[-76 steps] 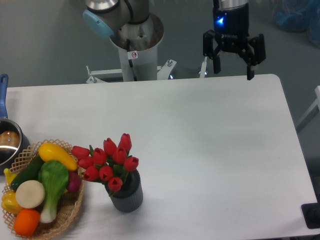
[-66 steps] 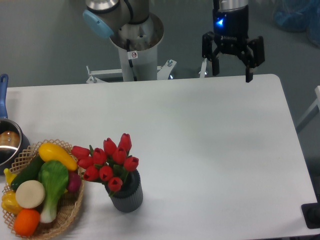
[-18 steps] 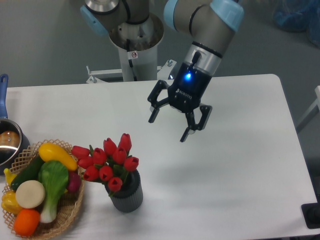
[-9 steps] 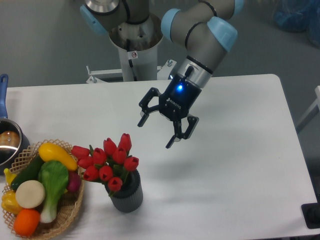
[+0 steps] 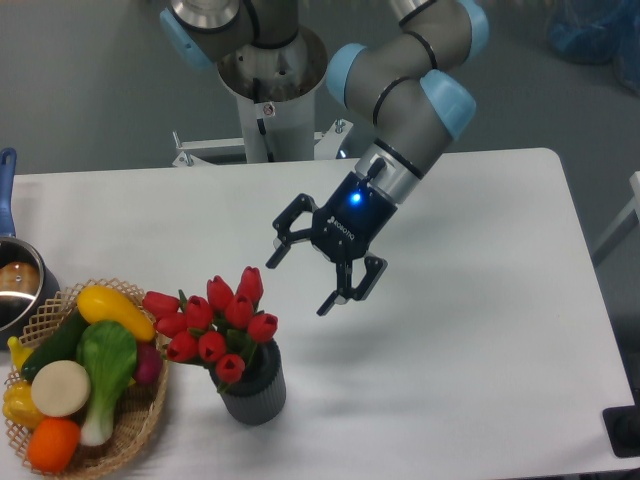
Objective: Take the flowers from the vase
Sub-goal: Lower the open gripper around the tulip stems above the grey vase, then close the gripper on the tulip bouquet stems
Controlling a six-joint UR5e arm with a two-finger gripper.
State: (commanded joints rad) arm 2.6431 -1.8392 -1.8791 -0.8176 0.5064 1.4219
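Dark ribbed vase (image 5: 254, 388) near-left on table (image 5: 480, 300) holds red tulip flowers (image 5: 215, 322). Left of it, wicker basket (image 5: 140, 425) w/ toy vegetables (image 5: 85, 370); pot (image 5: 18, 285) at far-left edge. Gripper (image 5: 298, 283) hangs right of the blooms, jaws wide apart, holding nothing, touching nothing

The flowers (image 5: 215, 325) are red with green leaves, set in a dark grey, vertically ribbed vase (image 5: 254, 392). The claw (image 5: 298, 283) is black with a blue light glowing on its body. At nine o'clock, a tan woven basket (image 5: 135, 425) holds yellow, green, orange and seemingly cream toy vegetables. The surface (image 5: 480, 300) is white.
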